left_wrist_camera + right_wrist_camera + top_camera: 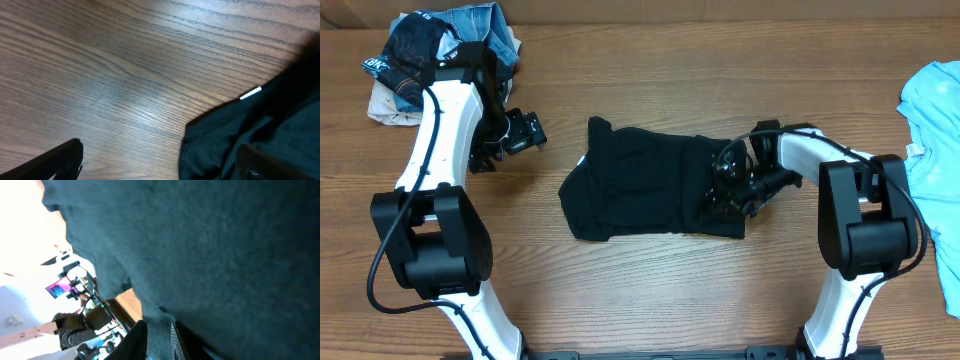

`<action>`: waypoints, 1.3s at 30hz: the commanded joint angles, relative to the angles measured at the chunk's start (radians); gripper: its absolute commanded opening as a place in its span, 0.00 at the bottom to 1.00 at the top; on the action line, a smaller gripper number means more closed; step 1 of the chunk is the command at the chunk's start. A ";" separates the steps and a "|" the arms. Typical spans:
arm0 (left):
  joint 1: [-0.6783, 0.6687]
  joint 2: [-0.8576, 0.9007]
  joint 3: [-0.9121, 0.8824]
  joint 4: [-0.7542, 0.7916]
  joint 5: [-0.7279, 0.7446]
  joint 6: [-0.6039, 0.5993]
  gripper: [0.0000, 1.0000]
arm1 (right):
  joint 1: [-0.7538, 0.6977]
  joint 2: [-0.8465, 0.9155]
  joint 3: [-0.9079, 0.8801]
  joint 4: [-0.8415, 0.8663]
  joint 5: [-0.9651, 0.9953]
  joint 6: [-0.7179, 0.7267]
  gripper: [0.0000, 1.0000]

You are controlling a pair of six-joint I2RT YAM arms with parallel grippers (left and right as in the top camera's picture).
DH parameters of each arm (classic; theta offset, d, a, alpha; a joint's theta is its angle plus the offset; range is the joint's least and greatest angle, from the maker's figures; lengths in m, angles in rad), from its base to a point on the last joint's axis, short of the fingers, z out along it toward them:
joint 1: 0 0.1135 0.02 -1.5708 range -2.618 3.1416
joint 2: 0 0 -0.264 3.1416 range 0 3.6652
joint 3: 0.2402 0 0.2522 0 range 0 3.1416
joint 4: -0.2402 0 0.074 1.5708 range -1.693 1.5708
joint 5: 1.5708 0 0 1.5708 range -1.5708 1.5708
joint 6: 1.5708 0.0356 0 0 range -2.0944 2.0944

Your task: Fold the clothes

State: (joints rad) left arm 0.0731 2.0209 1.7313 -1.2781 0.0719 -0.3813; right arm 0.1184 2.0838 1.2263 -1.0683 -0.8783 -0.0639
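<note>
Wooden table (pixel 650 300) carries everything. Near its middle lies the black shirt (pixel 640 185), gathered into a rough, uneven rectangle with one lobe poking toward the far edge. A light blue T-shirt (pixel 932 150) is spread at the right edge, and a heap of other clothes (pixel 425 60), denim and dark pieces, sits in the far left corner.

The right gripper (pixel 722 185) is down on the shirt's right end. Its wrist camera is filled with dark cloth, and a ridge of that cloth appears loose between the opening fingers, so it seems to be letting go of the shirt. The left gripper (pixel 528 130) hangs with its jaws spread wide and empty, over bare wood just beside the shirt's left side. A small white label (pixel 250 93) shows at the hem there.

The shirt looks light, limp and easily creased, so it will likely sag and drag rather than slide. A corner or hem edge, one per gripper, seems the best place to take hold.
</note>
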 commanded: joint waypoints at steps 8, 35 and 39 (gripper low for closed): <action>-0.023 0.003 -0.001 0.030 0.248 0.259 1.00 | -0.003 -0.206 0.444 -0.325 0.439 0.186 1.00; -0.066 0.003 -0.389 0.366 0.390 0.192 1.00 | 0.000 -0.290 0.553 -0.419 0.496 0.230 1.00; -0.066 0.003 -0.389 0.375 0.350 0.195 1.00 | 0.000 -0.360 0.555 -0.440 0.496 0.220 1.00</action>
State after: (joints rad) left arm 0.0063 2.0209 1.3476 -0.9127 0.4889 -0.1692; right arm 0.1184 1.8179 1.7390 -1.5005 -0.3847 0.1600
